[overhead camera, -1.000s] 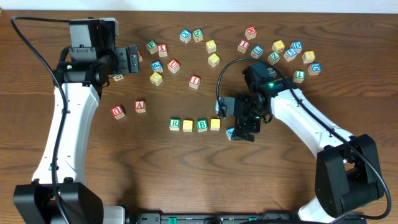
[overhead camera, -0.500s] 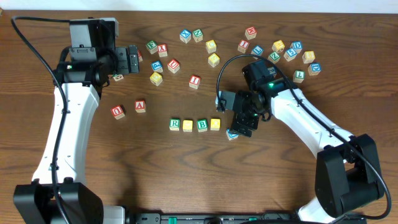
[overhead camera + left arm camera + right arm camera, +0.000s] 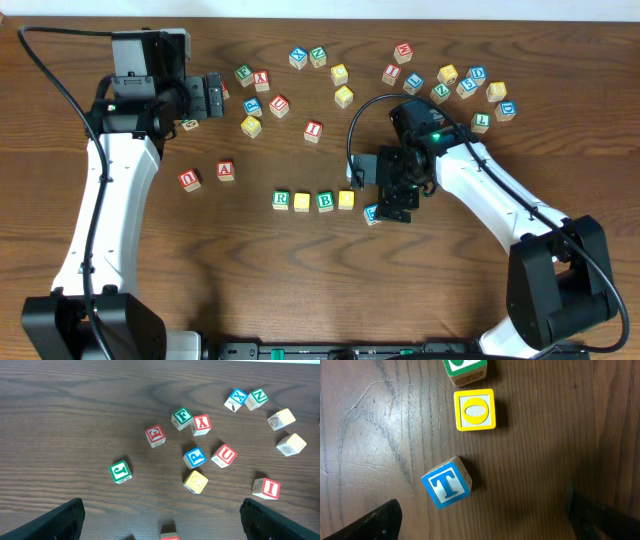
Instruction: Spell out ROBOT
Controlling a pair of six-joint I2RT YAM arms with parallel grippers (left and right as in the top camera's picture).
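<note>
Dark wood-grain table (image 3: 300, 290), loose cubes (image 3: 252, 105) scattered over the far half. Word row near centre: R cube (image 3: 281, 199), first yellow cube (image 3: 302, 201), B cube (image 3: 325, 201), O cube (image 3: 346, 199), side by side in a fair line. T cube (image 3: 371, 213) lies just beside the O cube at about 5 o'clock, out of line and twisted. Right wrist view agrees: T cube (image 3: 446, 483) at 7 o'clock of the O cube (image 3: 475, 409), apart from it, corners turned. Right gripper (image 3: 395, 208) hangs over that spot, jaws spread wide, pinching nothing. Left gripper (image 3: 216, 95) sits toward 10 o'clock of the table among the loose cubes, likewise spread and empty. Risks, as I judge: closing on the skewed T would catch corners rather than flat faces, so it may spin or pop out. A sideways nudge to square it could shove the O cube and disturb the whole row. The right arm's cable (image 3: 350, 140) loops close above the row's end and might drag. Left as it lies, the word reads crooked. Hard to see: from overhead the right gripper covers part of the T cube. Yellow faces read blank from above, and only the one O is confirmed close up. B cube (image 3: 465, 369) is cut by the wrist frame's top edge, letter unreadable there. Both wrist views show only finger stubs (image 3: 380, 520) at the bottom corners. Red cube (image 3: 170, 536) clipped at 6 o'clock of the left wrist view.
</note>
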